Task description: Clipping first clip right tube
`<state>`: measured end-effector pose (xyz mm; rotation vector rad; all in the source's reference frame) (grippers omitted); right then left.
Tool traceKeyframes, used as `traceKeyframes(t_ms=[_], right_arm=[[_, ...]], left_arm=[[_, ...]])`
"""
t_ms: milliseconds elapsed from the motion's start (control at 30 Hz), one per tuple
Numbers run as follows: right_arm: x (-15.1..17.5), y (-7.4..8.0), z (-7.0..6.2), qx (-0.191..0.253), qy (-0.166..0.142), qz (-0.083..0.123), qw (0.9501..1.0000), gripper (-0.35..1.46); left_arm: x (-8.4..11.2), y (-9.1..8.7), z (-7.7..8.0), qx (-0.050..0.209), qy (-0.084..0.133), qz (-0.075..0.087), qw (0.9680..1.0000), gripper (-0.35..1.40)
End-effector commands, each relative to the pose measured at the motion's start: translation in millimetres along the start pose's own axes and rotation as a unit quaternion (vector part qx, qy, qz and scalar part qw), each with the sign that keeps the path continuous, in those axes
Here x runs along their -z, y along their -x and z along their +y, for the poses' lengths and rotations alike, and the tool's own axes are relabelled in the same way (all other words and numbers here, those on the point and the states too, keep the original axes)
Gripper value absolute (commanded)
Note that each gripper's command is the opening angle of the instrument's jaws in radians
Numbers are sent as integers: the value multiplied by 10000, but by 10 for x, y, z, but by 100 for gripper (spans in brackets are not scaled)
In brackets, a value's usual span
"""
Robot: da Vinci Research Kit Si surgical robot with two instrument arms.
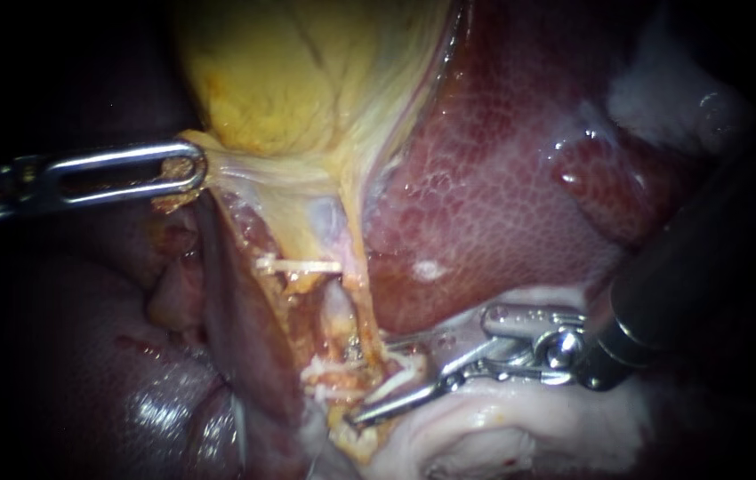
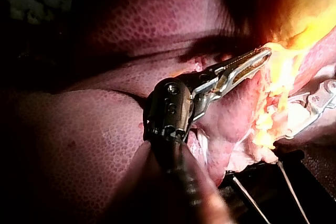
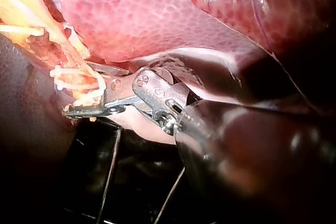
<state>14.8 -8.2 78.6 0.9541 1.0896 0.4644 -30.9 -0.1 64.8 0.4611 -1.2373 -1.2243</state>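
From where I stand, the clipping looks set up but not finished. The slender steel right instrument (image 1: 371, 380), on its dark shaft, has its two thin jaws parted with a clear gap. They straddle the ragged yellow-white tissue at the foot of the pale, pinkish right tube (image 1: 356, 284). I would not say the jaws have closed on anything.

White strands (image 1: 333, 373) lie right in that gap. In this glare I cannot tell whether one of them is the clip being placed or whether they are clips already sitting there. Higher up, a thin white clip (image 1: 298, 265) lies crosswise just beside the tube.

The left instrument (image 1: 187, 167), a steel shaft ending in looped, windowed jaws, is clamped on the lower edge of the yellow, fatty gallbladder (image 1: 307, 80). It draws the membrane out like a fan.

The tube runs along the edge of the dark red, mottled liver (image 1: 502, 196). Its long axis goes from the gallbladder's neck down toward the open jaws, leaning a little toward the liver, and the jaws cross it nearly square.

What seems left is to squeeze the jaws closed, release, and back the instrument away.
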Motion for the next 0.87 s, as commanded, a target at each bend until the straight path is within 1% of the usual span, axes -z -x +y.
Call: traceKeyframes(t_ms=[33, 133, 167, 267, 300, 400, 600, 800, 833, 867], right_arm=[[3, -3, 0, -4, 8, 2, 10000, 56], [8, -4, 2, -10, 18, -5, 10000, 49], [11, -3, 3, -9, 44, -7, 10000, 42], [22, -2, 5, -105, 84, -129, 9998, -23], [25, -2, 6, -109, 116, -195, 9997, -35], [28, -1, 9, -109, 128, -222, 9996, -35], [25, 0, 7, -133, 126, -225, 9996, -35], [24, -1, 7, -134, 128, -223, 9996, -35], [25, -2, 7, -139, 142, -248, 9995, -19], [26, -3, 7, -142, 186, -238, 9994, 2]], left_arm=[[0, 0, 0, -1, -5, 1, 10000, -35], [0, 0, 0, -2, -5, 1, 10000, -35], [0, 0, 0, -2, -5, 1, 10000, -35], [0, 0, 0, -2, -5, 1, 10000, -35], [0, 0, 0, -2, -5, 1, 10000, -35], [0, 0, 0, -2, -5, 1, 10000, -35], [1, 0, -1, -1, -3, 0, 10000, -35], [1, 0, 0, -1, -4, 1, 10000, -35], [0, 0, 0, -1, -5, 1, 10000, -35], [0, 0, 0, -1, -5, 1, 10000, -35]])
